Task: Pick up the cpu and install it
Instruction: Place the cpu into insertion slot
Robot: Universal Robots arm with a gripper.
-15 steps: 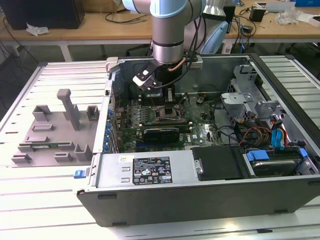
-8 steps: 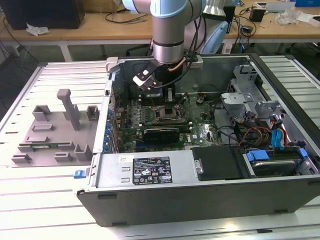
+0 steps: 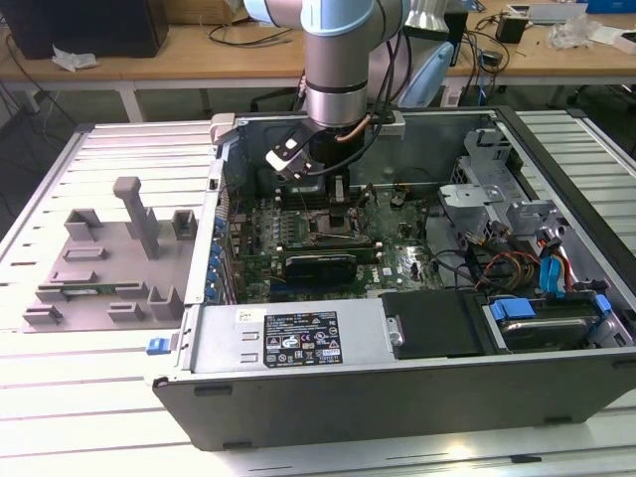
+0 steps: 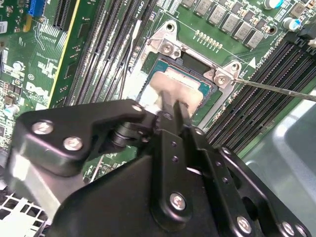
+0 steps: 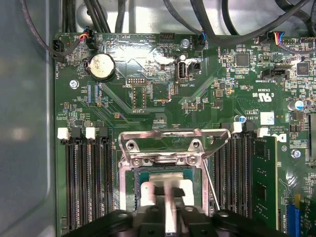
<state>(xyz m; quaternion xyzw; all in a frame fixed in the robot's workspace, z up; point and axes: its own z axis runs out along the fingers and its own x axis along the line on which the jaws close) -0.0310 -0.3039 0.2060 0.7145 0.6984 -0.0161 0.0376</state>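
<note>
Inside an opened computer case: claw lowered over the motherboard, tip directly above the processor socket frame. Seen in both wrist views right beneath the claw tip: the cpu, silvery top up, lying level within the socket's square opening. Touching the claw at its middle, by the look of it. Seated fully or held a hair above, not possible to tell. The claw stands shut, with nothing thick clamped in it.

Metal load bracket swung up just beyond the claw tip, thin retaining lever angled out to one side, memory slots flanking the socket on both sides. Grey plastic tray well apart from the claw, outside the case toward the exterior view's left.

Judged a light, stiff, flat part with a smooth, likely slippery lid and a delicate underside. Best taken by two opposite edges of the pale rim, kept level, never pressed or slid across the socket.
</note>
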